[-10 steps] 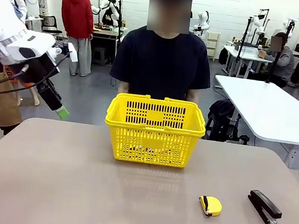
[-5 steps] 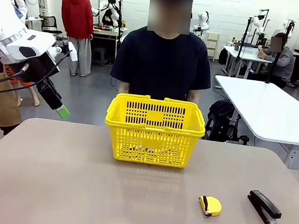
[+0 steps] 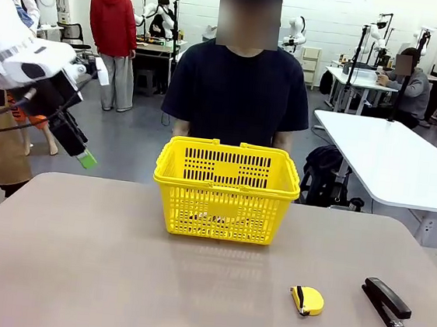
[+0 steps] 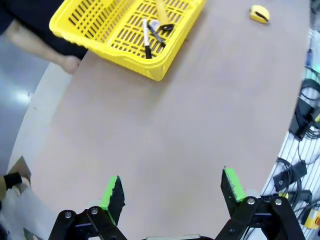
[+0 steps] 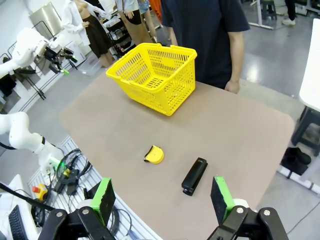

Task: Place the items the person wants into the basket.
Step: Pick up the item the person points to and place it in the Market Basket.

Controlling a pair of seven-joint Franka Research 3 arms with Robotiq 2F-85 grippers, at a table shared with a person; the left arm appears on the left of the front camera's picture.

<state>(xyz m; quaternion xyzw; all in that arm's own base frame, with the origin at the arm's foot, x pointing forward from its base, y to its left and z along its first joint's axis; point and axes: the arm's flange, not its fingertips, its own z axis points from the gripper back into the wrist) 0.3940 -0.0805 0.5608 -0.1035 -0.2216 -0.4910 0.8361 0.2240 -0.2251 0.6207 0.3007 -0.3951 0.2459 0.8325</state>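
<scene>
On our side of the table, we hold our right gripper point(image 5: 161, 201) high above the near edge, its green pads spread wide with nothing between them. Below it lie the black stapler point(image 5: 194, 176) and the yellow tape measure point(image 5: 154, 154), neither of them wanted, both well apart from the basket point(image 3: 224, 209). Our left gripper point(image 4: 171, 185) hangs off the table's left side, raised above its surface, jaws fully apart and empty, looking back along the bare tabletop point(image 4: 175, 115). From that wrist the basket lies well ahead and up at the far end of the table, and we can see down into it: the utility knife point(image 4: 163, 16), the pen point(image 4: 156, 34) and the marker point(image 4: 146, 38) rest together on its floor, their long axes running roughly the same way, across the basket's width. We judge that the task's things are all inside already, so no further pick seems called for; the left arm is the nearer one to the basket should anything need adjusting. Behind the basket stands the person point(image 3: 239, 91), close against the far edge, arms down. Against the frame from a second ago, our left gripper has drawn slightly up and away to the left, farther from the basket; basket, tape measure and stapler have not moved.
</scene>
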